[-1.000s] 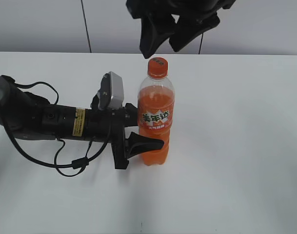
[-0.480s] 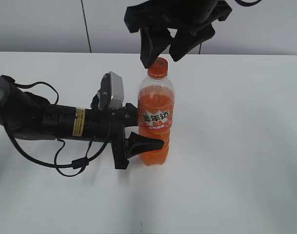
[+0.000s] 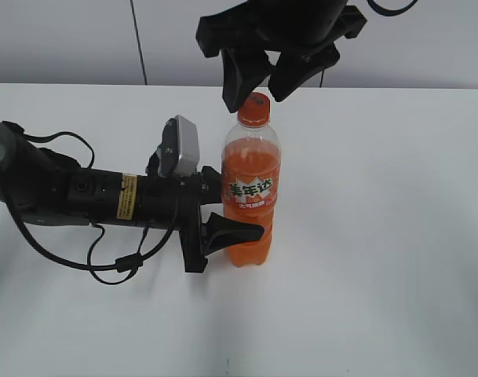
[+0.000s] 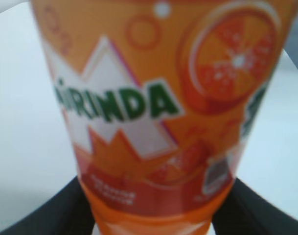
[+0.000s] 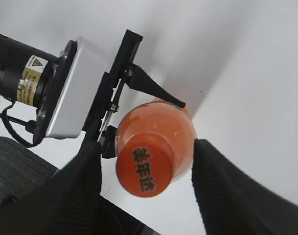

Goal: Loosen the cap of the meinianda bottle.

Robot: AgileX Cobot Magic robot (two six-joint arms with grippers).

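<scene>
The meinianda bottle stands upright on the white table, full of orange drink, with an orange label. Its orange cap has dark printed characters on top, seen from above in the right wrist view. My left gripper is held level above the table and is shut on the bottle's lower body; the label fills the left wrist view. My right gripper hangs open just above the cap, one finger on each side of it, not touching.
The white table stretches around the bottle. The left arm with its cables reaches over the table's left side. A grey wall stands behind.
My right gripper has come down from above until its open fingers flank the cap. The bottle and the left gripper have not moved.
</scene>
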